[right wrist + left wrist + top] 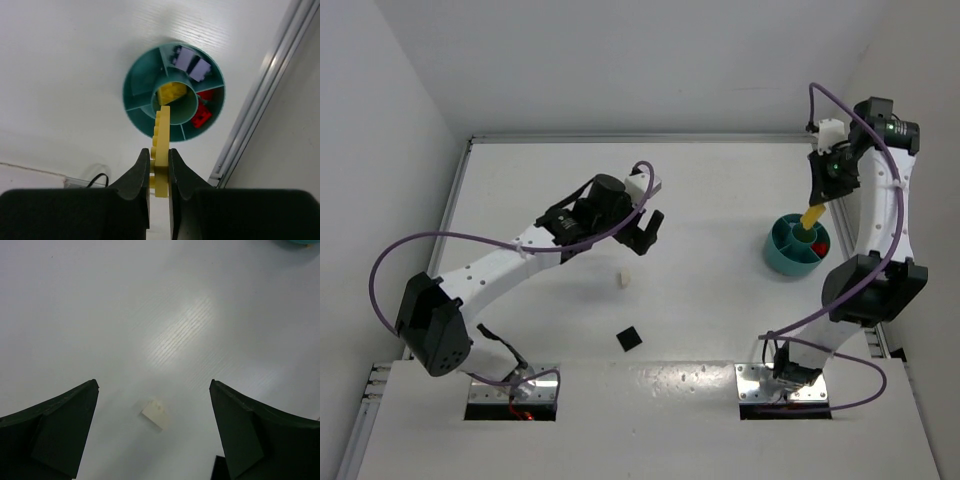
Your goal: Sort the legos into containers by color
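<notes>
My right gripper is shut on a long yellow plate, holding it on edge high above the round teal dish. The plate's far end points at the central ring, where a yellow brick lies. Two pale purple bricks fill one compartment and red bricks another. In the top view the plate hangs over the dish. My left gripper is open above a small white brick that lies on the table between and just short of its fingertips. A flat black square lies nearer the bases.
A metal rail runs along the table's right edge close beside the dish. White walls enclose the table at the back and the sides. The right arm's elbow stands just to the right of the dish.
</notes>
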{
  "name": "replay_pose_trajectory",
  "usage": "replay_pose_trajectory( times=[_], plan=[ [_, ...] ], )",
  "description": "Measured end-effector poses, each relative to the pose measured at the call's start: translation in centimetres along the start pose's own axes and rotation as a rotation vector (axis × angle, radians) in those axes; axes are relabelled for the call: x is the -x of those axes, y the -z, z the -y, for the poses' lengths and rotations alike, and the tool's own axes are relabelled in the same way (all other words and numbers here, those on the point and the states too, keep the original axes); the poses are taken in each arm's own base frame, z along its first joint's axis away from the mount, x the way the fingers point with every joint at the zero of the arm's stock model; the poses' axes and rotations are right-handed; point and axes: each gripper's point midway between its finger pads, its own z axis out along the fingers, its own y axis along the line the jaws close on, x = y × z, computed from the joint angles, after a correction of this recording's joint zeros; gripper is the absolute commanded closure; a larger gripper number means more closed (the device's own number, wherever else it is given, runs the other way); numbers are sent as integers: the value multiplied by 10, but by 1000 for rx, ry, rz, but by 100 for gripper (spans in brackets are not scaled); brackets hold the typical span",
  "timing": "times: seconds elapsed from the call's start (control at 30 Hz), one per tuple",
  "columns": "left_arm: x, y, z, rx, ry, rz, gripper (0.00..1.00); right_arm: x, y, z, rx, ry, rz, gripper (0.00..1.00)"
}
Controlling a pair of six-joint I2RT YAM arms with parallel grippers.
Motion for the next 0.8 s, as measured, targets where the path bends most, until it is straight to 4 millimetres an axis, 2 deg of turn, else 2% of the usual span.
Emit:
replay_pose_trajectory(
  times=[0.17,0.6,0.7,0.8],
  plan=[
    [-14,0,-20,19,37,-36,0,-12,-18,21,-26,-41,-76,100],
    [-27,3,-49,43,97,-71,0,-11,-53,32,9,-67,-135,100],
    [-34,0,-53,36,123,-92,0,-12,-56,33,11,-70,-141,77],
    [-46,-6,-52,38,173,-124,0,-13,-61,33,14,-73,-153,68]
  ],
)
